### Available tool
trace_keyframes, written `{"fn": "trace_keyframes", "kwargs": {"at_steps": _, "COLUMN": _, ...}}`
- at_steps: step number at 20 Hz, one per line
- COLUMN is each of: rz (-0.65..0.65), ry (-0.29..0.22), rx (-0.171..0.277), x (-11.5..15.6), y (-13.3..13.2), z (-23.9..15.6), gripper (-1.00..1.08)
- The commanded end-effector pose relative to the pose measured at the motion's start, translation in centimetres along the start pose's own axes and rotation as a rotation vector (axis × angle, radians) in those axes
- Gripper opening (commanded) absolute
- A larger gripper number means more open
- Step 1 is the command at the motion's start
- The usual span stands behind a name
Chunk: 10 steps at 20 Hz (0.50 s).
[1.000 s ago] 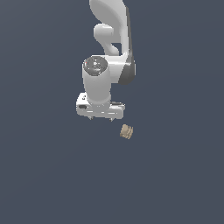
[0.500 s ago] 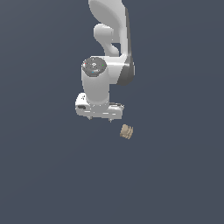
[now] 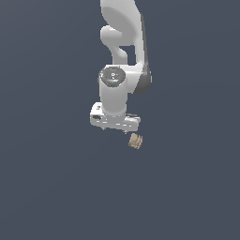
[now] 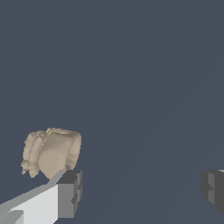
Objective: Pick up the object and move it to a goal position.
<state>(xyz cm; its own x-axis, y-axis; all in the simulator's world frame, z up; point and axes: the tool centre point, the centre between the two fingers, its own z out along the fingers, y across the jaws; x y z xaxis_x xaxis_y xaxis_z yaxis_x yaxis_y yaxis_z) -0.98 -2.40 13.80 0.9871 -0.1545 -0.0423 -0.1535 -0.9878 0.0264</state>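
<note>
The object (image 3: 136,141) is a small tan ribbed stubby cylinder lying on its side on the dark floor. My white gripper (image 3: 115,129) hangs just above it, toward the exterior view's left, pointing down. In the wrist view the object (image 4: 52,151) sits just outside one grey fingertip (image 4: 70,192), not between the fingers. The other fingertip (image 4: 213,186) is far across. The gripper (image 4: 141,186) is open wide and holds nothing.
Plain dark grey-blue floor (image 3: 187,187) surrounds the arm. The white arm (image 3: 122,42) rises behind the gripper. No other objects or edges show.
The gripper has shifted slightly toward the exterior view's right and a little lower, closer to the object. The object has not moved.
</note>
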Motion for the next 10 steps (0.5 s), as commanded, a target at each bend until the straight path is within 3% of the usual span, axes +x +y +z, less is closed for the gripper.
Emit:
{"fn": "trace_keyframes", "kwargs": {"at_steps": 1, "rz": 0.024, "ry": 0.006, "rx": 0.003, "x": -0.1, "y": -1.4, "z": 0.6, "gripper": 1.00}}
{"fn": "trace_keyframes", "kwargs": {"at_steps": 10, "rz": 0.129, "ry": 0.029, "rx": 0.018, "x": -0.8, "y": -7.3, "z": 3.2, "gripper": 1.00}}
